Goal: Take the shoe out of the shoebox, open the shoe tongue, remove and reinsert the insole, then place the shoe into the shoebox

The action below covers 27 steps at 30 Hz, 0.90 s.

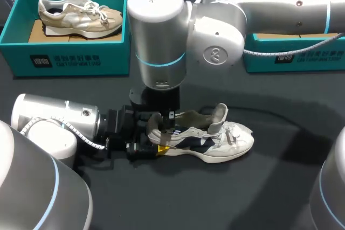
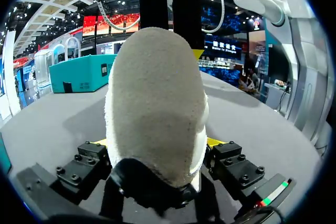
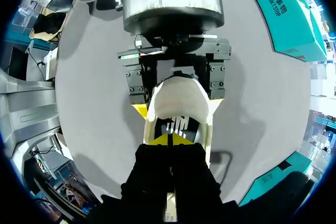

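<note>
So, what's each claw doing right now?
Left gripper: closed on the sneaker, at its heel.
Right gripper: closed inside the sneaker; gripping anything, cannot tell.

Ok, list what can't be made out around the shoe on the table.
Shoe heel, head view: hidden between left gripper and right gripper.
Toe, laces, left wrist view: heel fills it.
Right shoebox contents, head view: right arm crosses it.

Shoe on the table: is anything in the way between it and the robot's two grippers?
No, nothing visible is in the way. The left gripper is shut on the heel of the shoe, one finger on each side. The right gripper reaches down from above into the shoe's opening, with nothing between them.
</note>
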Each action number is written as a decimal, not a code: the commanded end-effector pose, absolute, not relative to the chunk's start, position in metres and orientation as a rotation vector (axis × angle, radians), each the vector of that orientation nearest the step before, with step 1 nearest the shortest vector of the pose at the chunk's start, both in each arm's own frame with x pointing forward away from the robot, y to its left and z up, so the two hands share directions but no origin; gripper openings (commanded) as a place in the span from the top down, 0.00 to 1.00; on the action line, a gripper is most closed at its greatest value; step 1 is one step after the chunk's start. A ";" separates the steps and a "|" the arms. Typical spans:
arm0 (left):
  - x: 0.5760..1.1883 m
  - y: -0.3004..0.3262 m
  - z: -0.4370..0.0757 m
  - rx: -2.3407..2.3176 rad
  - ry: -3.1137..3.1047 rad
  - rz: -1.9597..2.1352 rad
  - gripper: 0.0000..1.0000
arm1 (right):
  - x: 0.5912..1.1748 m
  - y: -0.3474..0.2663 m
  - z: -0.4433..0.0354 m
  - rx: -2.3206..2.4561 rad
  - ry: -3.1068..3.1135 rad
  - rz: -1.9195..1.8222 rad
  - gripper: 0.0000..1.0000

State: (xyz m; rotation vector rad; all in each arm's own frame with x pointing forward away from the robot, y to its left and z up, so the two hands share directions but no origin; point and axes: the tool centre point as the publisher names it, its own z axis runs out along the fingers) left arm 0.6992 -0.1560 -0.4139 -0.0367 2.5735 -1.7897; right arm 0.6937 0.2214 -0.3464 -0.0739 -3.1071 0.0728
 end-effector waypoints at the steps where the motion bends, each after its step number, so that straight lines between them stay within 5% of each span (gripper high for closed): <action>1: 0.701 -0.158 -0.417 -0.037 2.576 -1.785 1.00 | 0.697 0.215 -0.355 -0.066 -3.116 0.055 1.00; 24: 0.701 -0.158 -0.417 -0.037 2.576 -1.785 1.00 | 0.704 0.177 -0.370 -0.157 -3.141 0.100 1.00; 27: 0.701 -0.158 -0.417 -0.037 2.576 -1.785 1.00 | 0.706 0.173 -0.373 -0.166 -3.138 0.095 0.89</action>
